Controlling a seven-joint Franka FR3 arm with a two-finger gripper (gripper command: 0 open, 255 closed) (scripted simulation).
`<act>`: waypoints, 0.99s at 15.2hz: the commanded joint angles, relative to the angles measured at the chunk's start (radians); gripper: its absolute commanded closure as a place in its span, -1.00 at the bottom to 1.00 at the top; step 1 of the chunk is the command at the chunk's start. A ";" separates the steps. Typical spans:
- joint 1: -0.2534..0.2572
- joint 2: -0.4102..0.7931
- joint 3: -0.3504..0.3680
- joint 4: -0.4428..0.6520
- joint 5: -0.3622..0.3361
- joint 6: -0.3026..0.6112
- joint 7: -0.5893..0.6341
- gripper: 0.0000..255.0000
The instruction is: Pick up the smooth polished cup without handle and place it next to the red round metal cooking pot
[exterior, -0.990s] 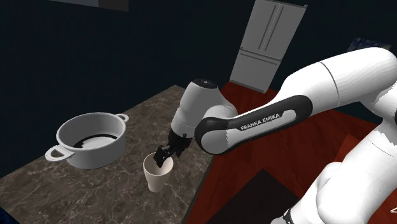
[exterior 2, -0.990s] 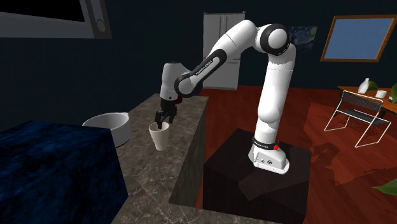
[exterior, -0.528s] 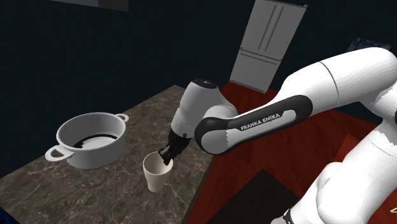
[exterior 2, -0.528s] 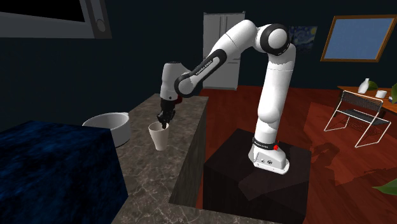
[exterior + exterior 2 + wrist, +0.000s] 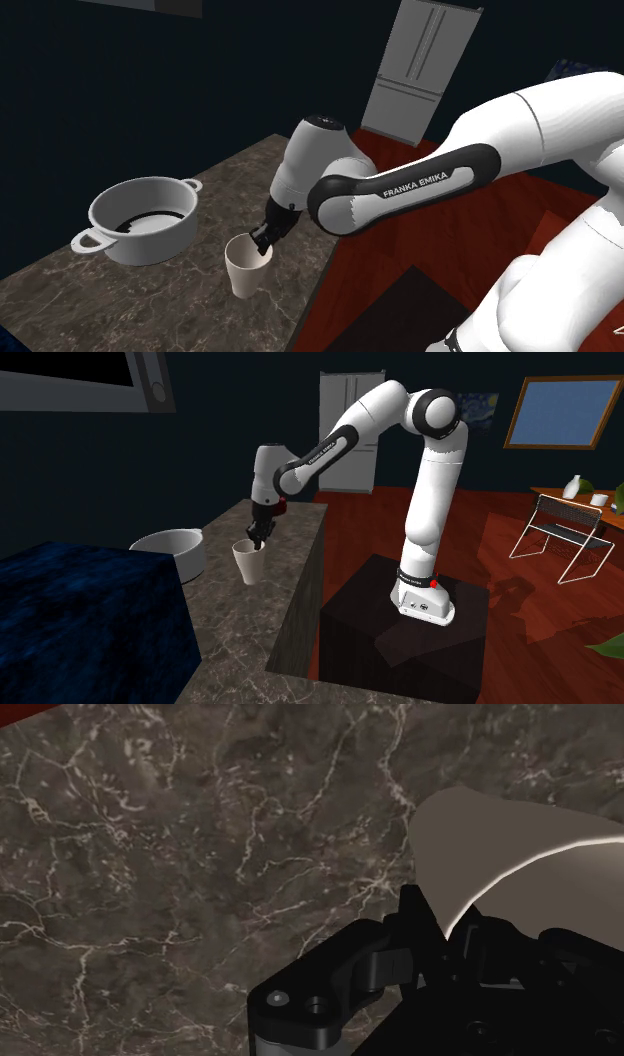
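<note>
Shoulder view: a pale, handleless cup [image 5: 248,268] is held upright near the marbled desk's [image 5: 240,170] edge, apart from a grey-white two-handled pot [image 5: 140,218]. Second exterior view: the black pincer [image 5: 258,542] reaches the cup's rim. Wrist view: its fingers pinch the cup's wall.

The cup [image 5: 247,272] is showing plain cream; the pot [image 5: 150,243], at its 10 o'clock in the shoulder view, is looking pale grey, not red; the countertop [image 5: 240,165] is wearing dark brown marble, white-veined.

Cup [image 5: 248,270] is held just above surface [image 5: 230,175] nr its edge; pot [image 5: 140,218] is placed at cup's 10 o'clock in shoulder view, apart.
</note>
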 commanded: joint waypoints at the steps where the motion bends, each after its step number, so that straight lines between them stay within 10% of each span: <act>1: 0.000 -0.014 -0.002 0.013 0.008 -0.026 -0.005 1.00; 15: -0.002 -0.100 -0.018 0.126 0.044 -0.218 -0.027 1.00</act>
